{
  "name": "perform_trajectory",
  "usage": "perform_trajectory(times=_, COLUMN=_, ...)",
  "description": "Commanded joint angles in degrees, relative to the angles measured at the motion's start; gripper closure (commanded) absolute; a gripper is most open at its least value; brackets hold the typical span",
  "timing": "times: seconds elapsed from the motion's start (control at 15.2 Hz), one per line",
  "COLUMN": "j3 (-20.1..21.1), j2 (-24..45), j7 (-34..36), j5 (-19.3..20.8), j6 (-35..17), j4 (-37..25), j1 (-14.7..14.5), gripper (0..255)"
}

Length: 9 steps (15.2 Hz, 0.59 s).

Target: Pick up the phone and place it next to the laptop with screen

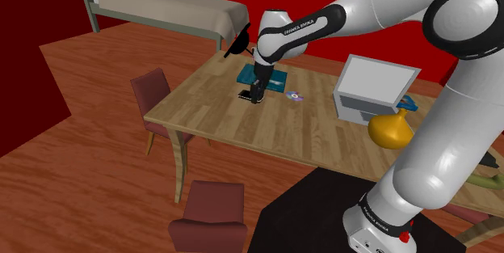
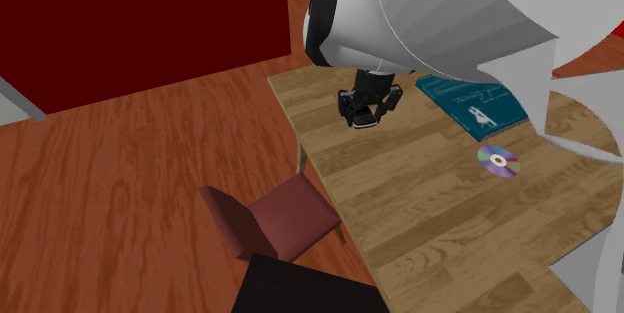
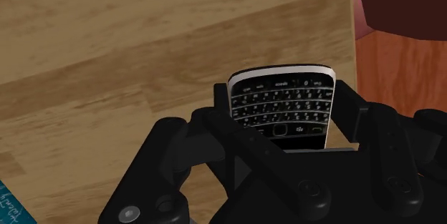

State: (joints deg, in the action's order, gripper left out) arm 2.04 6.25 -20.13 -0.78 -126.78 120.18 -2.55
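Gripper [image 2: 364, 113] is down at desk [image 1: 206, 122] lvl, pointing straight down, w/ its two fingers [image 3: 349, 108] against both long sides of the phone [image 3: 283, 104]. No gap shows either side in wrist view, so it reads as clamped on the phone. Phone is a black keypad handset, face up, near the desk's left end in shoulder view, and not yet lifted as far as I can judge.

In shoulder view, from the gripper: teal book [image 1: 272, 76] just beyond at approx 1 o'clock, a CD [image 1: 294, 95] near at 3 o'clock. White laptop [image 1: 373, 88] is well apart, also approx 3 o'clock, w/ an orange vase [image 1: 391, 130] just in front of it.

Step in hand, imo: secure the grasp, then lift. To do it well:
- Check the grip sits centred across the phone's width.
- Raise straight up before any sideways travel so the phone doesn't drag or pivot.
- Carry high enough to clear the CD.
- Aim for bare desk at the laptop's 9 o'clock, keeping off the vase.
- Set down flat; release only once the phone rests on the desk.
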Motion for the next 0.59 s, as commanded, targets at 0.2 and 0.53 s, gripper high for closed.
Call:
perform_trajectory(times=0.2, j3=0.01, j2=-1.76, j7=0.02, j5=-0.04, j6=3.65, j4=-1.87, j1=0.01, gripper=255)
perform_trajectory(times=0.53, j3=0.00, j2=-3.26, j7=0.03, j5=-0.07, j6=7.31, j4=-4.03, j1=0.02, gripper=255)
